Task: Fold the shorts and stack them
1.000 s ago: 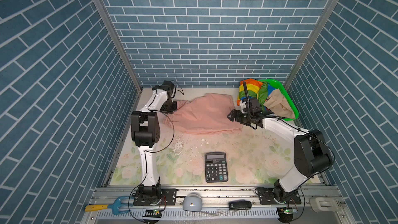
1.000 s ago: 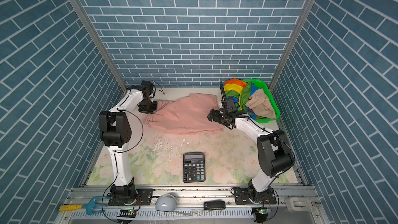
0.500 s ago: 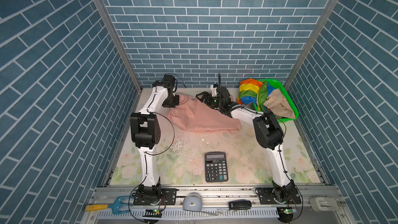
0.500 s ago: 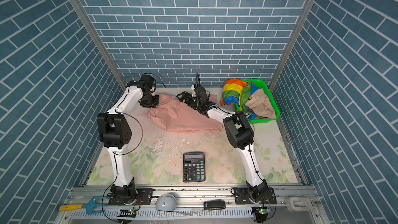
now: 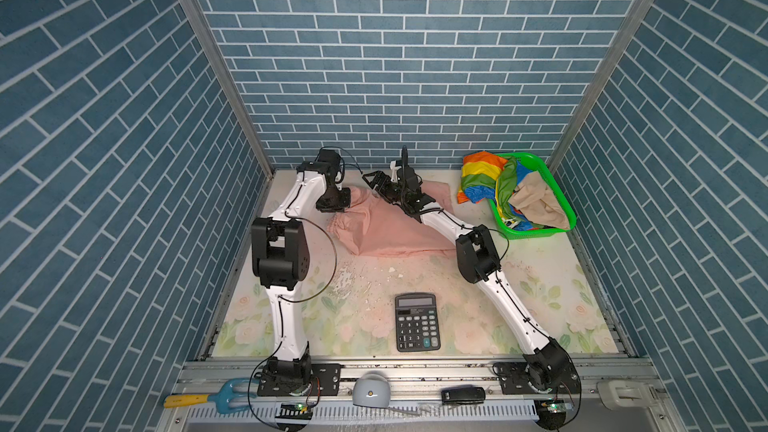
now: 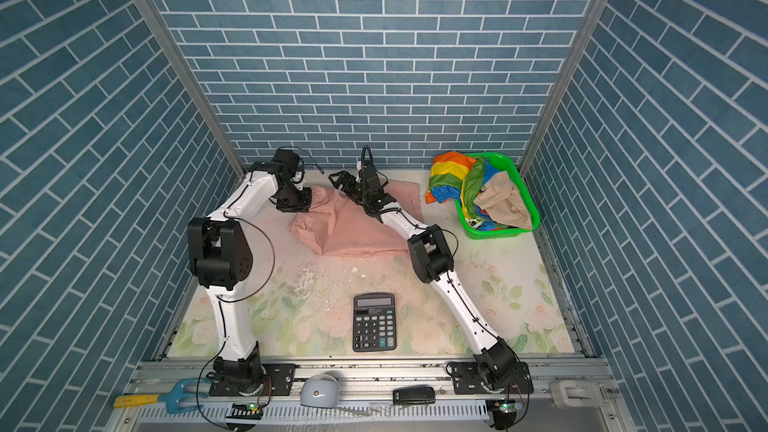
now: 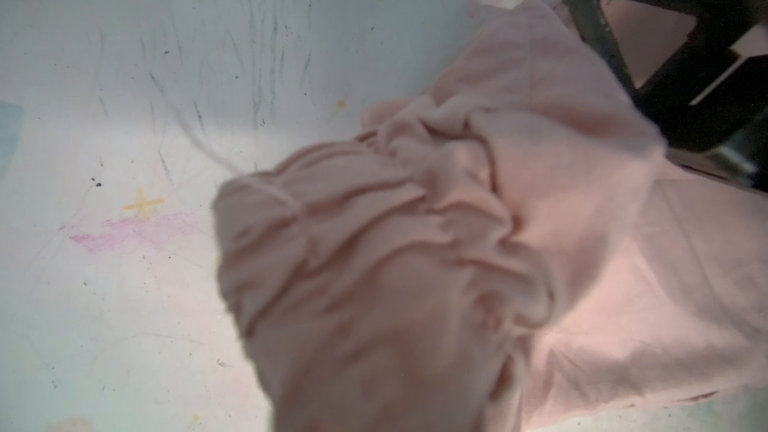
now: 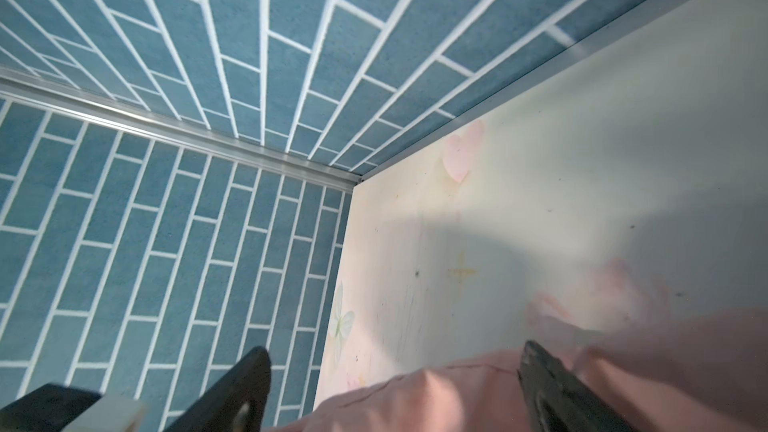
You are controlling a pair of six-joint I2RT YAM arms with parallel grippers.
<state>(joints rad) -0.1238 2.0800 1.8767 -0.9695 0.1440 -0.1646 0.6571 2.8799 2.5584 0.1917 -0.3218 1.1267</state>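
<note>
The pale pink shorts (image 5: 386, 230) (image 6: 353, 230) lie crumpled at the back middle of the table. My left gripper (image 5: 338, 201) (image 6: 300, 201) is shut on their gathered waist; in the left wrist view the bunched pink shorts (image 7: 415, 243) cover its jaws. My right gripper (image 5: 374, 178) (image 6: 338, 178) reaches across to the shorts' far edge and is open. In its wrist view the right gripper (image 8: 395, 384) has its jaws wide, with a pink hem (image 8: 415, 403) lying between them. The rainbow-striped shorts (image 5: 482, 176) hang over the rim of the green basket (image 5: 536, 232), and the beige shorts (image 5: 536, 205) lie inside.
A black calculator (image 5: 417, 322) lies near the front middle of the floral mat. White flakes (image 5: 349, 280) are scattered ahead of the pink shorts. The brick back wall (image 8: 291, 76) and left corner stand close behind both grippers.
The right arm swung left from the basket side of the pink shorts to their far back edge, staying open. The left gripper kept its hold and the cloth bunched toward it.
</note>
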